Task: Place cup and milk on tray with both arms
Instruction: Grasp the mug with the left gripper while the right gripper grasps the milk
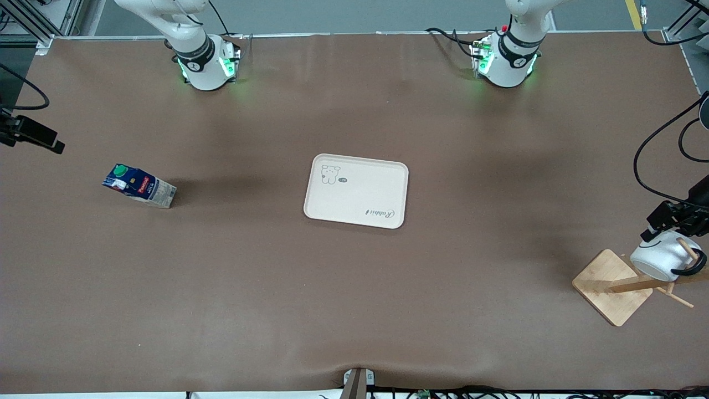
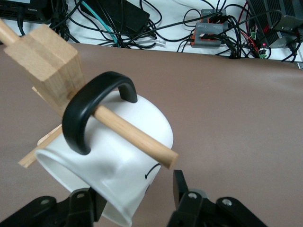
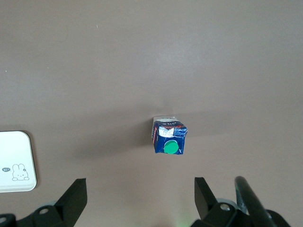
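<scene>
The white cup (image 1: pixel 661 257) hangs by its black handle (image 2: pixel 90 111) on a peg of a wooden stand at the left arm's end of the table. My left gripper (image 1: pixel 671 217) is closing on the cup. In the left wrist view the gripper (image 2: pixel 135 189) has the cup's rim (image 2: pixel 109 189) between its fingers, with a gap at one finger. The milk (image 1: pixel 139 187) stands on the table toward the right arm's end. My right gripper (image 3: pixel 139 198) is open and empty, high over the table beside the milk (image 3: pixel 168 137). The cream tray (image 1: pixel 357 191) lies empty mid-table.
The wooden stand has a square base (image 1: pixel 612 288), a post (image 2: pixel 49 61) and a peg (image 2: pixel 132 137) through the cup's handle. Cables and boxes (image 2: pixel 208 33) lie off the table's edge past the stand. A black part with a cable (image 1: pixel 33 136) shows at the right arm's end.
</scene>
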You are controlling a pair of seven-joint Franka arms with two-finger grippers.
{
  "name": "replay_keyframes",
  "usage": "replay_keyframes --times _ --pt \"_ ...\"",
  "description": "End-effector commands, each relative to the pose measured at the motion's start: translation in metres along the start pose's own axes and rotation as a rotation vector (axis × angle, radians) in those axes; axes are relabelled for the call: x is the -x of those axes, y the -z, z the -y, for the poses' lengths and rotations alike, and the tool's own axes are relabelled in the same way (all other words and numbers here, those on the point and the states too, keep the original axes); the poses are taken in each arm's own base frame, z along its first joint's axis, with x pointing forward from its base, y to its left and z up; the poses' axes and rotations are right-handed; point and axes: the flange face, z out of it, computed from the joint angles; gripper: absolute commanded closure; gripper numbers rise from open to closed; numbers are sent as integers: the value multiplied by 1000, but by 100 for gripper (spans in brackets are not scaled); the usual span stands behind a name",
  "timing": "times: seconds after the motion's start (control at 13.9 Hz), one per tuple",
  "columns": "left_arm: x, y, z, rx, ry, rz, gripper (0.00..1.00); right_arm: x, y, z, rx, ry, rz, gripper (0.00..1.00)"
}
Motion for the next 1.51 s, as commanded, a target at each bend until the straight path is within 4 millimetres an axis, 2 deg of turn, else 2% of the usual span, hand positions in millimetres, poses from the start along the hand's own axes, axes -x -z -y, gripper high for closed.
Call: replay_keyframes --times 0.0,0.14,0.36,0.43,0.58,0.72,0.94,1.08,1.15,1.3,1.44 --pt "-5 0 0 8 -28 -23 47 -4 3 -3 -17 0 -3 0" --pt "-5 -1 -1 9 -33 -20 57 -4 3 -3 -17 0 -3 0" --pt "-5 -3 -1 10 -70 -19 77 -7 -1 -2 -17 -1 0 0" --pt "-5 -4 -1 10 -74 -18 84 -14 -11 -3 -5 2 15 0" --pt "-5 -4 -3 12 -78 -15 100 -18 -17 -3 -2 2 25 0" --pt "-6 -2 -7 14 -89 -13 100 -28 -37 -2 5 5 62 0" --pt "-7 2 -11 15 -101 -13 100 -34 -47 1 17 88 77 0" --pt "-10 10 -27 40 -109 1 100 -35 -55 -1 17 82 92 0" --pt "-8 14 -32 53 -108 15 100 -41 -75 -2 13 74 138 0" --pt "-4 19 -38 84 -87 49 100 -47 -94 -21 -28 47 175 0" --pt "-2 27 -46 99 -67 71 100 -49 -108 -25 -29 33 224 0"
